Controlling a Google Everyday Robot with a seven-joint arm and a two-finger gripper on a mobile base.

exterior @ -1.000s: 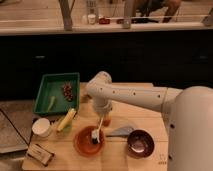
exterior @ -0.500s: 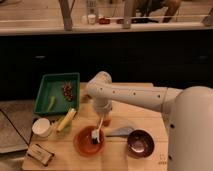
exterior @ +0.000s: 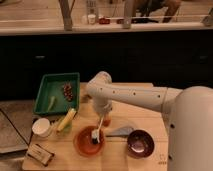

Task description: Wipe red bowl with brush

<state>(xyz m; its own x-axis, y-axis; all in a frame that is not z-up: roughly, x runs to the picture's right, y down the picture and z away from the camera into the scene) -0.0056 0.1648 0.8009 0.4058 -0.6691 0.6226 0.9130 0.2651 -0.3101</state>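
Directly below hand [exterior: 104,120]: brush [exterior: 97,133].

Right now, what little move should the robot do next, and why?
Probably a short sideways sweep. The gripper hangs just above the red bowl, holding the brush handle, and the bristle head is already down inside the bowl, so sliding it across the inside would wipe it.

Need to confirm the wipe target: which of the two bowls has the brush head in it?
The matte orange-red bowl, left of the darker maroon bowl. The gripper above it holds the pale-handled brush, bristles down inside.
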